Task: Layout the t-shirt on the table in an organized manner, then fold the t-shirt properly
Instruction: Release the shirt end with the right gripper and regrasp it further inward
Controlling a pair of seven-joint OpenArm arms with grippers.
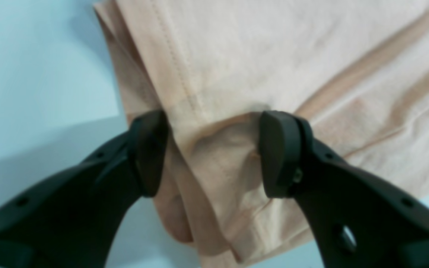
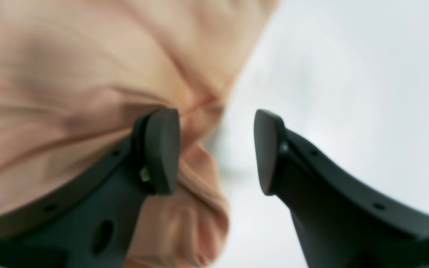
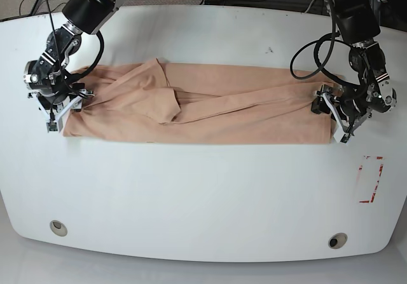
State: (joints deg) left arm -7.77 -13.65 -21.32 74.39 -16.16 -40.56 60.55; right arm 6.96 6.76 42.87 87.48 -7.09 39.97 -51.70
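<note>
The soft peach-pink fabric t-shirt lies stretched into a long horizontal band across the middle of the glossy white tabletop, already doubled lengthwise with loose creases near its centre. At the left of the base view, the right gripper sits at that end of the band; its wrist camera shows the jaws parted, one finger against a bunched corner of cloth and the other over bare tabletop, so nothing is clamped there. At the right of the base view, the left gripper straddles the hemmed corner; its jaws stand apart with folded fabric between them, not pressed shut on it. Judgement: the work is in the folding stage, with both ends being addressed for a fold. The next move calls for the right gripper to move inward along the band, away from its end, while the left stays still and open, then for both to close firmly on the cloth and lift evenly so the band folds without dragging or shedding a layer.
</note>
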